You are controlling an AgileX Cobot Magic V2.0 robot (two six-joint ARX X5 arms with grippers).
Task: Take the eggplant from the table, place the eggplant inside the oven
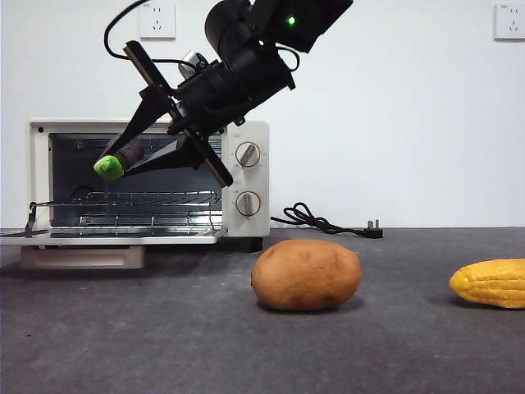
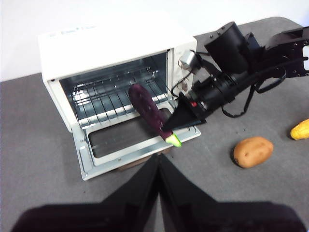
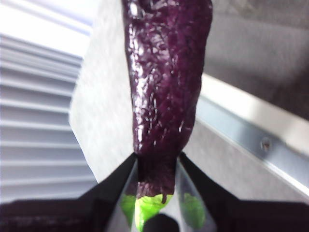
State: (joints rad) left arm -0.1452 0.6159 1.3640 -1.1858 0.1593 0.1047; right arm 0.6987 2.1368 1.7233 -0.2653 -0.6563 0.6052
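Note:
My right gripper (image 1: pixel 116 161) is shut on the stem end of the dark purple eggplant (image 1: pixel 130 152), whose green cap pokes out between the jaws. It holds the eggplant in the air in front of the open mouth of the cream-white oven (image 1: pixel 250 131), above the lowered door (image 1: pixel 115 236). The left wrist view shows the eggplant (image 2: pixel 147 110) slanting over the door toward the wire rack (image 2: pixel 113 99), gripped by the right gripper (image 2: pixel 179 121). Up close, the eggplant (image 3: pixel 166 87) fills the right gripper (image 3: pixel 155 169). My left gripper (image 2: pixel 158 179) hangs shut, high and back from the oven.
A brown potato (image 1: pixel 305 275) lies on the dark grey table (image 1: pixel 164 336) to the right of the oven. A yellow corn cob (image 1: pixel 492 283) rests at the far right edge. A black power cord (image 1: pixel 320 220) trails behind along the wall.

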